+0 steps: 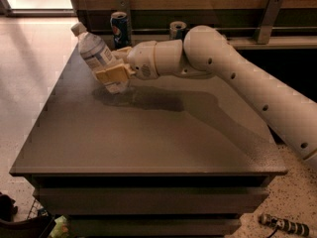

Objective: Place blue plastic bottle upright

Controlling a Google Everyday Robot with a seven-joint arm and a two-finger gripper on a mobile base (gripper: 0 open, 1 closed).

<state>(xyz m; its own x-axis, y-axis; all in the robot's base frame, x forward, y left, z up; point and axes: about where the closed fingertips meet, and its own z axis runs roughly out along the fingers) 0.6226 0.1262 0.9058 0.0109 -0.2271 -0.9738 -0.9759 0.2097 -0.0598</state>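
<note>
The blue plastic bottle is clear with a white cap and a white-and-blue label. It is tilted, cap up and to the left, over the far left part of the dark table. My gripper is shut on the bottle's lower half, its tan fingers clamped around the body. The bottle's base is at or just above the tabletop, visible below the fingers.
A dark blue soda can stands at the table's far edge, just behind my gripper. A slim silver can stands to its right, partly hidden by my arm. A wooden wall with metal brackets runs behind the table.
</note>
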